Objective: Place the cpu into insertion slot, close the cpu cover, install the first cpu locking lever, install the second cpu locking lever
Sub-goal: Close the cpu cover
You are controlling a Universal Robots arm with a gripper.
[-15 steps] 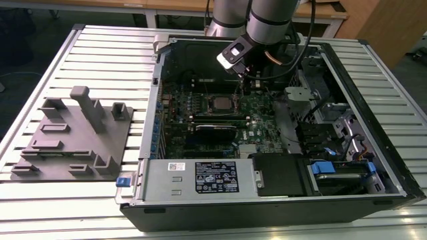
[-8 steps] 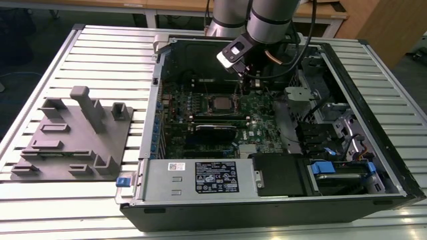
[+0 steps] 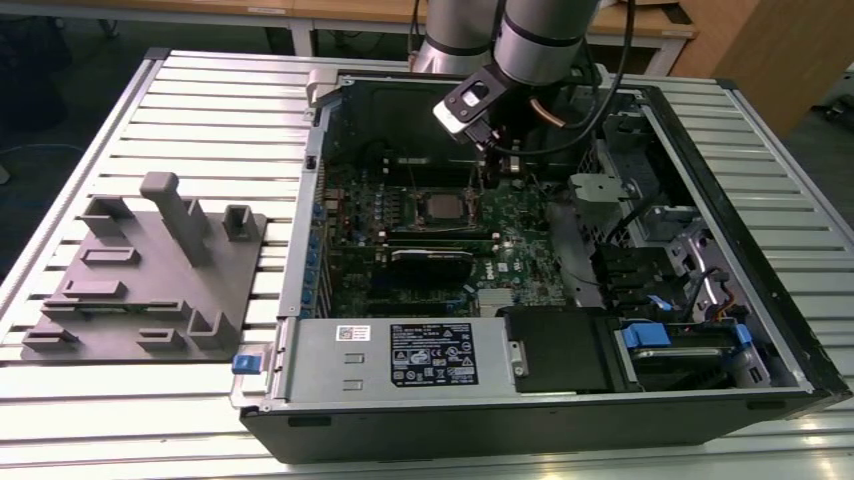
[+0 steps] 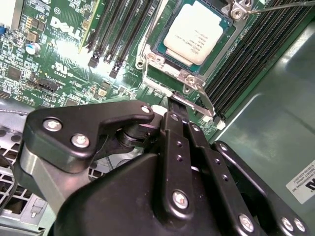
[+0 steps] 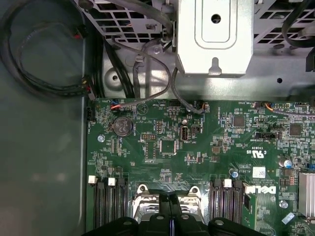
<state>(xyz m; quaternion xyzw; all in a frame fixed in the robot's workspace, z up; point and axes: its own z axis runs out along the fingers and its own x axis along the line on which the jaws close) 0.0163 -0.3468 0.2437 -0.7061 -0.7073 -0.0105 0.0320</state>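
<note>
- One grey fixture plate [image 3: 147,270] lies on the slatted table [image 3: 200,90] at the exterior view's left, apart from the open computer case [image 3: 787,330].
- Inside the case, the green motherboard [image 3: 360,200] lies flat.
- The cpu [image 3: 438,207] sits near the board's middle, seated in the insertion slot [image 4: 147,61] with its pale metal top facing up.
- In the second wrist view, the cpu cover [image 4: 189,74] stands open beside the chip.
- A long black card [image 3: 430,262] stands near the cpu, on the side toward the labelled power supply [image 3: 400,355].
- The gripper [image 3: 497,168] hangs just to the exterior view's right of the cpu, with its tip low at the socket's edge.
- The jaws are pressed together, with nothing seen between them.
- In both wrist views the tip meets the silvery socket frame; actual contact cannot be told.
</note>
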